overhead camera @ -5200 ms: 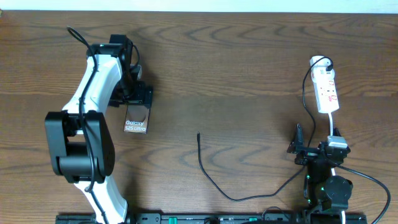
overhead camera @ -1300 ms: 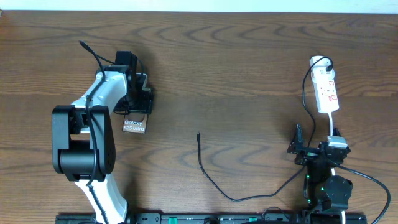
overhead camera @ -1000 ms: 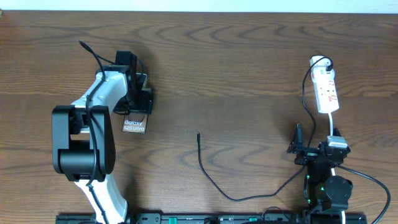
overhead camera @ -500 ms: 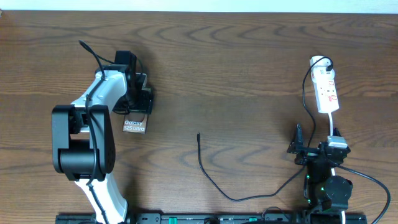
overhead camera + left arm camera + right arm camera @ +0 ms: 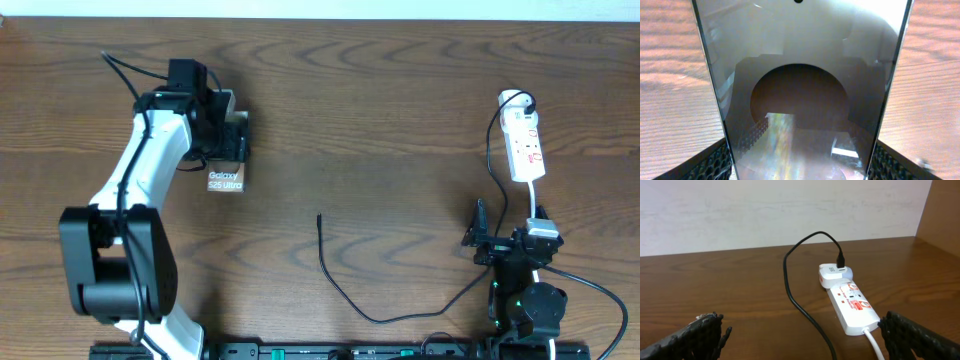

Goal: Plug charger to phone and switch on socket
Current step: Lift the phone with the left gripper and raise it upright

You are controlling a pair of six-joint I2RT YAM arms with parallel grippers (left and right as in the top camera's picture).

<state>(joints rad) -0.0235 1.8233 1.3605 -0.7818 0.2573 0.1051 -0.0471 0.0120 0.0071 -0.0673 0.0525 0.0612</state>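
The phone [image 5: 225,181], a dark slab with white "Galaxy S25 Ultra" text, is at the far left, and my left gripper [image 5: 228,140] is shut on its far end. In the left wrist view its glossy face [image 5: 800,75] fills the frame between the two black fingers [image 5: 715,162]. The charger [image 5: 345,300] lies loose on the wood, plug tip [image 5: 319,218] near the middle, its other end running to the socket [image 5: 524,148] at the right. My right gripper [image 5: 508,238] stands open just short of the socket [image 5: 852,302], touching nothing.
A white adapter [image 5: 832,275] with the black cable [image 5: 795,295] plugged into it sits at the socket's far end. The socket's white cord [image 5: 875,345] runs back toward my right arm. A pale wall stands beyond the table's far edge.
My left arm has stretched out and carried the phone away from the front edge and slightly right. The right arm, charger and socket have not moved.
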